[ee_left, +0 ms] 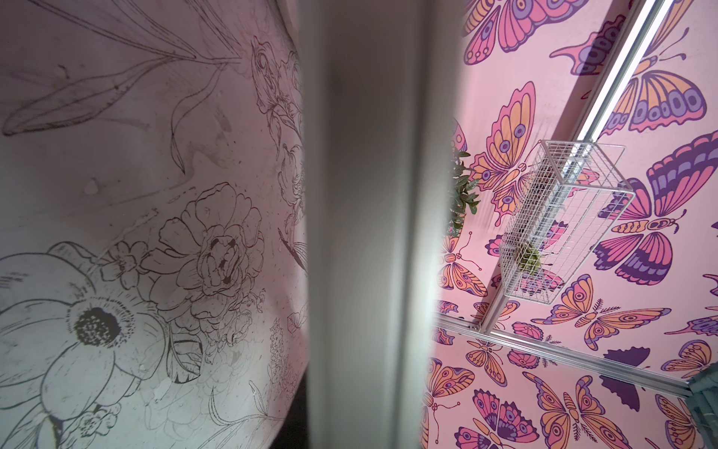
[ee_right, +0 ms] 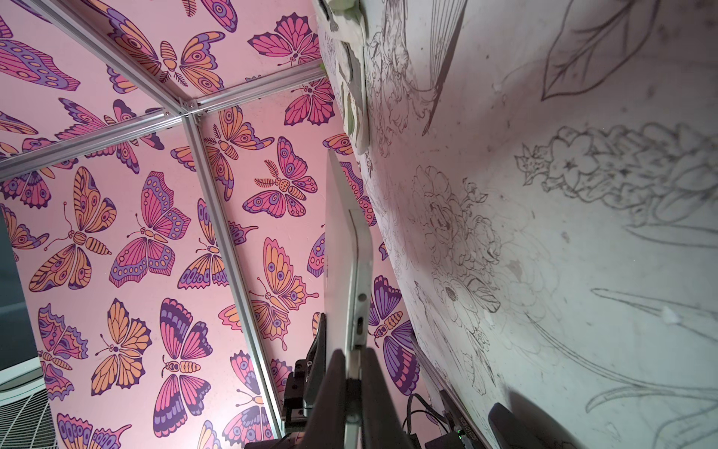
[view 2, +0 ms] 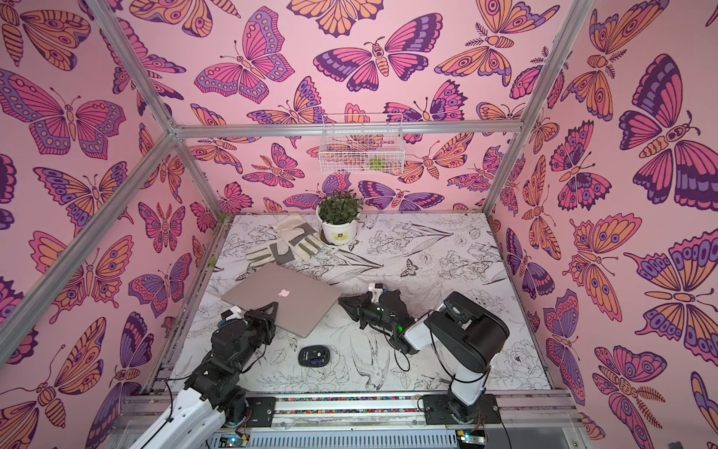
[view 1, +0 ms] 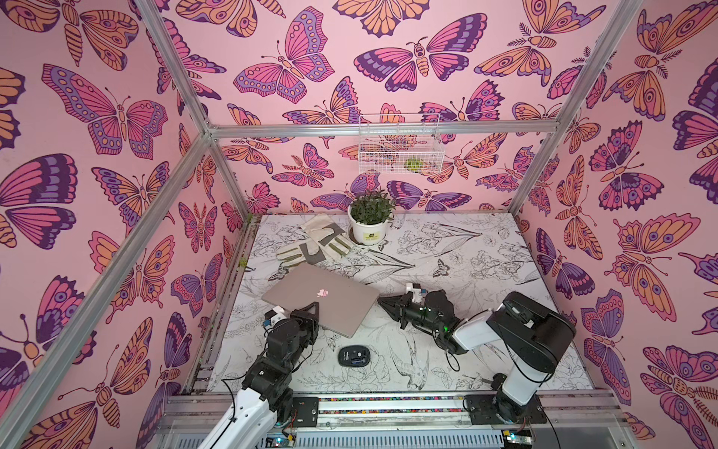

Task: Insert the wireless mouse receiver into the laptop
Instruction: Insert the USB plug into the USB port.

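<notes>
The laptop [ee_left: 369, 233] is a grey blur in mid frame; it hides most of the plant [ee_left: 462, 194].

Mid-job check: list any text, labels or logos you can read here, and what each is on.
No words read clearly anywhere.
Apple-shaped logo, no lettering: on the laptop lid.
Pale yellow label on the plant pot: too small to read.
Markings on the mouse: too blurred.

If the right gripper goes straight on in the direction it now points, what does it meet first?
The laptop: the right gripper is shut on its corner, so going on would probably only push the laptop itself. Nothing else lies between them in these views.
</notes>
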`<action>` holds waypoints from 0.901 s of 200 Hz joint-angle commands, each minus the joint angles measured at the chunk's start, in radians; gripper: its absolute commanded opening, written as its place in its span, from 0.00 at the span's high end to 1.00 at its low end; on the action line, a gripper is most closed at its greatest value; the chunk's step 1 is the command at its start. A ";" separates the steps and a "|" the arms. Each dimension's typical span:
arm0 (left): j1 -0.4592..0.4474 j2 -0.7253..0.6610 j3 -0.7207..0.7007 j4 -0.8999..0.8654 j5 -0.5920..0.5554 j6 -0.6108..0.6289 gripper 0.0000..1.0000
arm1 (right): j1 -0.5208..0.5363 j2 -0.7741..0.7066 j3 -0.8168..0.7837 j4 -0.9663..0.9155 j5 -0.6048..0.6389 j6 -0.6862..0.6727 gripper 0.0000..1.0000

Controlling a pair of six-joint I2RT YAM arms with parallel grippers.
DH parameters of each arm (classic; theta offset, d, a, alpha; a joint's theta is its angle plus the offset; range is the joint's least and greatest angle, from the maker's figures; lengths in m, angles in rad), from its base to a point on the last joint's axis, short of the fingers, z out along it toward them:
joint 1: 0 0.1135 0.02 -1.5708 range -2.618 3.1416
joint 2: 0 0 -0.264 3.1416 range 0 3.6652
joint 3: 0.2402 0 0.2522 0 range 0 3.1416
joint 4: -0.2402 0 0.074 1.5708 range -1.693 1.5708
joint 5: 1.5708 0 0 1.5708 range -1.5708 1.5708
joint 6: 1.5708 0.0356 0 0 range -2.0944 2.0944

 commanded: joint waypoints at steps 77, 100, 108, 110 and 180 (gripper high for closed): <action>-0.002 0.026 0.015 0.241 0.062 -0.010 1.00 | -0.008 0.021 0.009 0.036 -0.010 -0.022 1.00; -0.003 0.052 0.018 0.270 0.080 -0.014 1.00 | -0.008 0.025 0.009 0.036 -0.009 -0.027 1.00; -0.003 0.059 0.020 0.281 0.084 -0.013 1.00 | -0.009 0.027 0.006 0.036 -0.009 -0.027 1.00; -0.003 0.060 0.022 0.283 0.085 -0.013 1.00 | -0.009 0.027 0.006 0.037 -0.008 -0.028 1.00; -0.003 0.068 0.032 0.298 0.088 0.000 1.00 | -0.017 0.040 -0.016 0.071 -0.004 -0.027 1.00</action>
